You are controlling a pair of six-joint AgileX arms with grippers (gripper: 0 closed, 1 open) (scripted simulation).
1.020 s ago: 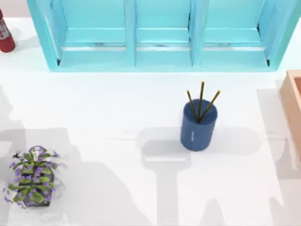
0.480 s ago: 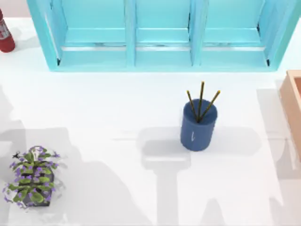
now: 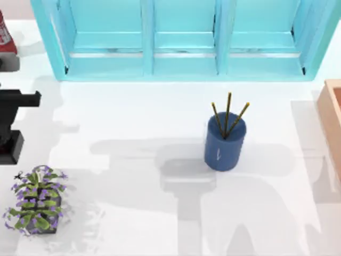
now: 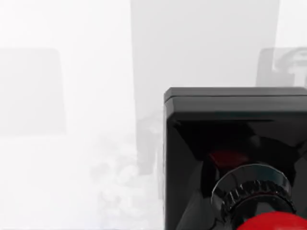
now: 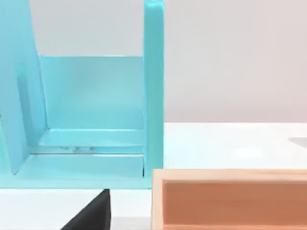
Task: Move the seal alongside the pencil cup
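Note:
The pencil cup (image 3: 225, 145) is dark blue with three pencils in it and stands upright right of the table's middle. The seal (image 4: 230, 158) shows very close in the left wrist view, as a square black base with a ribbed collar and a red knob (image 4: 268, 223) at the picture's edge. Black parts of my left arm (image 3: 17, 100) reach in at the table's left edge, far left of the cup. A dark wedge (image 5: 91, 215) at the edge of the right wrist view is part of my right gripper.
A cyan shelf unit (image 3: 181, 69) runs along the back. A red extinguisher (image 3: 5, 37) stands at the back left and a potted purple plant (image 3: 34, 200) at the front left. A wooden box (image 3: 333, 125) sits at the right edge.
Black parts of my left arm have come into the top view at the left edge, and the shadows on the table have shifted. The pencil cup has not moved.

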